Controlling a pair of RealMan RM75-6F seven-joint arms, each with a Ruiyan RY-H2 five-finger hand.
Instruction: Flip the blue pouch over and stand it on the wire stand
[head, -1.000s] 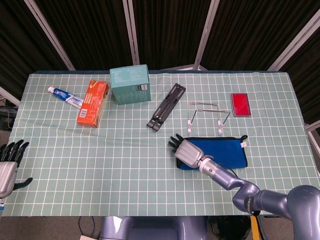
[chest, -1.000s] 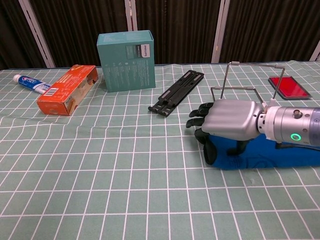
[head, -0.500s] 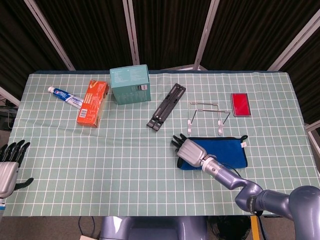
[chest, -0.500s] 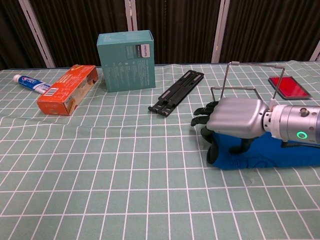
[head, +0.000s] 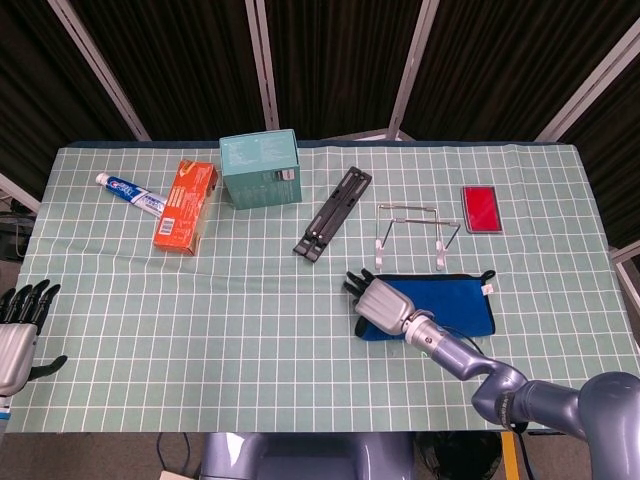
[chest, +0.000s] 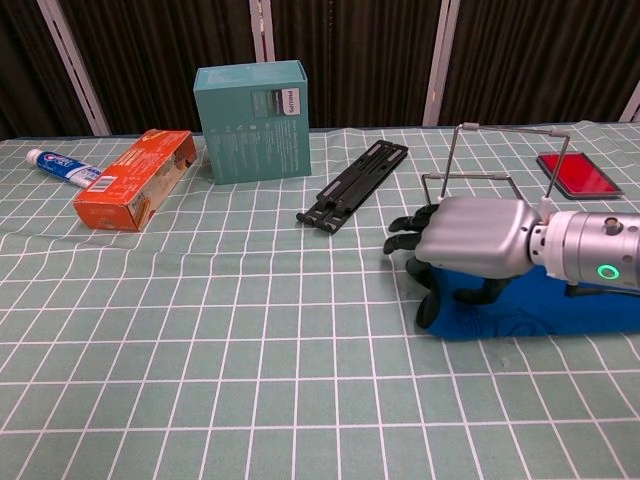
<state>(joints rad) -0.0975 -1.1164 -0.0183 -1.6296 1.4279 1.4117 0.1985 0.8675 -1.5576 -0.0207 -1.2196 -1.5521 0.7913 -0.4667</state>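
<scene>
One soft, deep blue pouch (head: 440, 303) lies flat at six o'clock of the wire stand (head: 412, 235) — likely floppy, so best taken along its long edge. The right hand (chest: 468, 240) hovers over its left end, fingers curled down, holding nothing.

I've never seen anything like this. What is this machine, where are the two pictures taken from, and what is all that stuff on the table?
It is a two-armed robot with humanlike hands. One camera looks down from its head, the other looks forward from its chest. Its right hand is over the left end of a blue pouch; whether it grips it I cannot tell. The left hand waits, holding nothing, fingers apart. On the checked table also lie a wire stand, teal box, orange box, toothpaste, a black folding bracket and a red case.
</scene>
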